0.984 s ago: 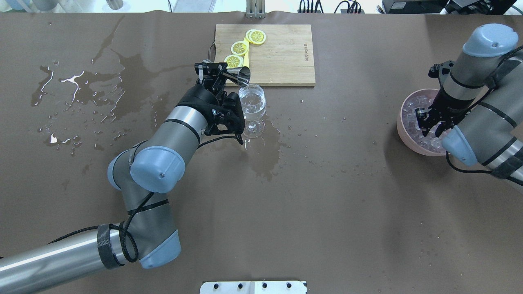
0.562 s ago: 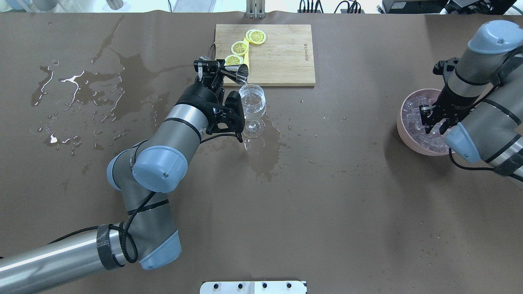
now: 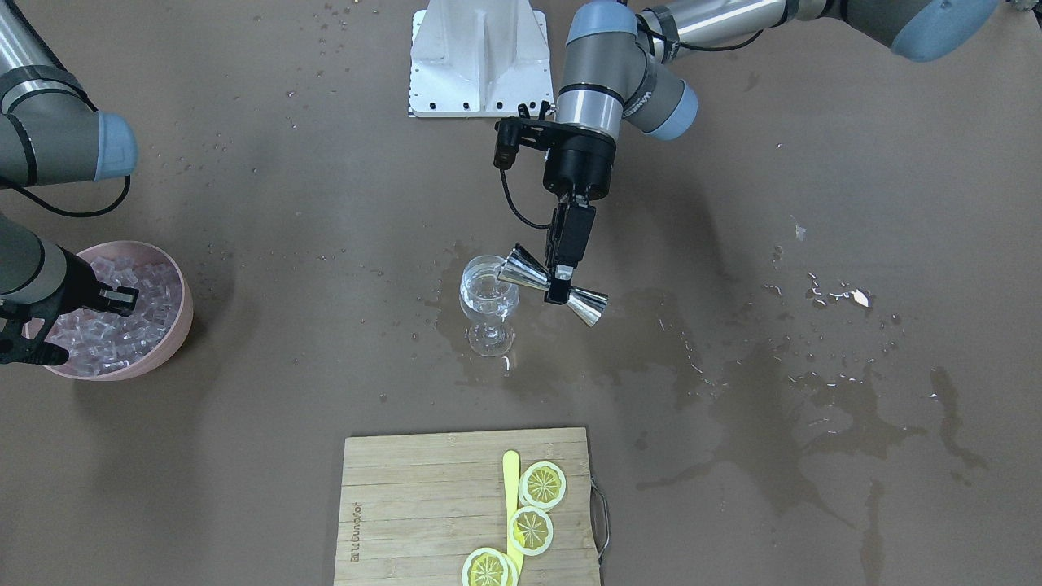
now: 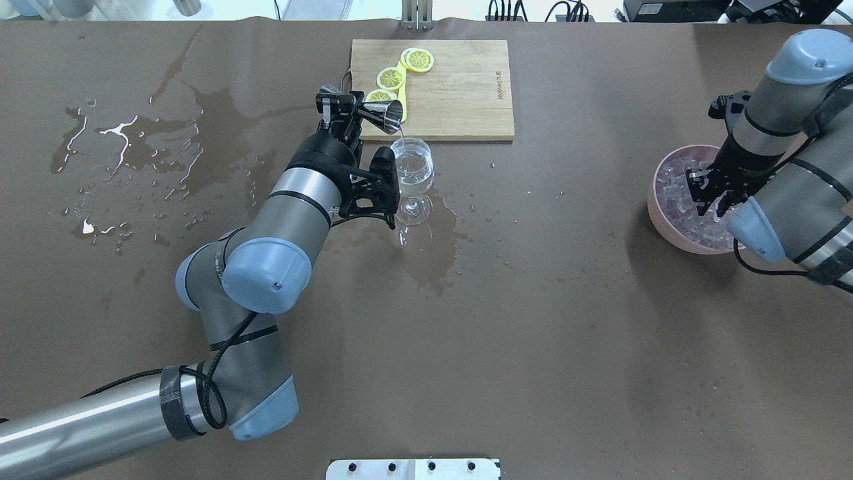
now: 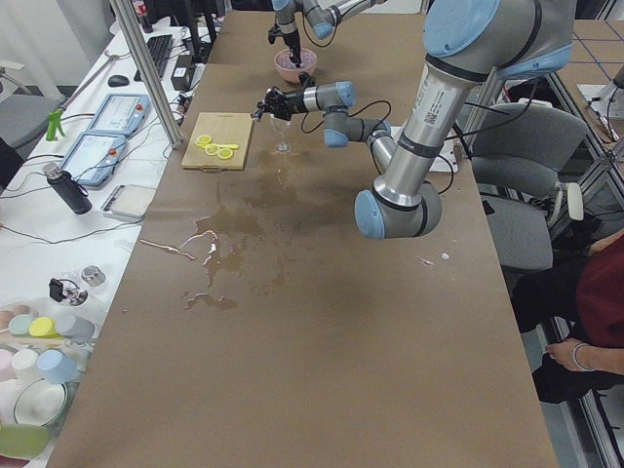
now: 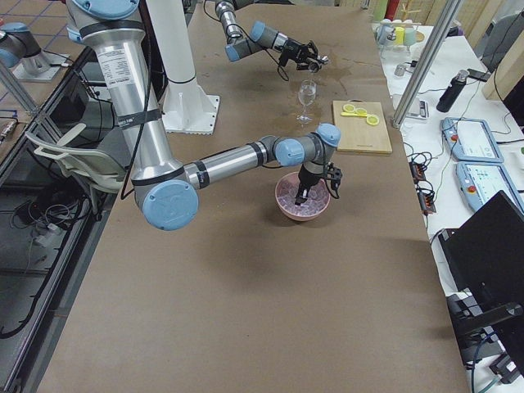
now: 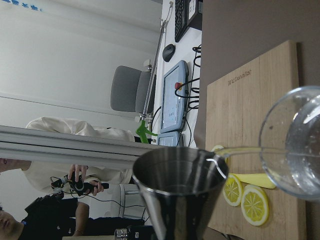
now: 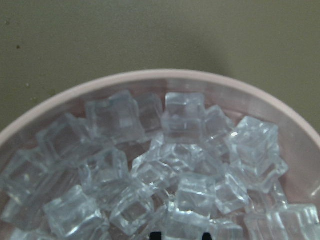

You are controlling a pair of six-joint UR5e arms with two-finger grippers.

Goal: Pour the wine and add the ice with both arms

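Note:
My left gripper (image 3: 560,285) is shut on the waist of a steel jigger (image 4: 385,115), also seen in the front view (image 3: 588,304). The jigger is tilted over a stemmed wine glass (image 4: 412,171) (image 3: 488,299). A thin stream of clear wine (image 7: 245,150) runs from the jigger's lip (image 7: 180,172) into the glass (image 7: 296,145), which holds some liquid. My right gripper (image 4: 712,199) (image 3: 77,325) is partly closed, its fingers down among the ice cubes (image 8: 175,165) in a pink bowl (image 4: 660,217) (image 3: 184,317) at the right.
A bamboo cutting board (image 4: 460,93) with lemon slices (image 4: 418,60) and a yellow stick lies just beyond the glass. Wet spills (image 4: 426,260) mark the brown table around the glass and at the far left (image 4: 120,133). The white base plate (image 3: 476,57) is on my side.
The left gripper has moved the jigger slightly farther away and tipped it more over the glass. The right gripper has shifted a little to the right within the bowl.

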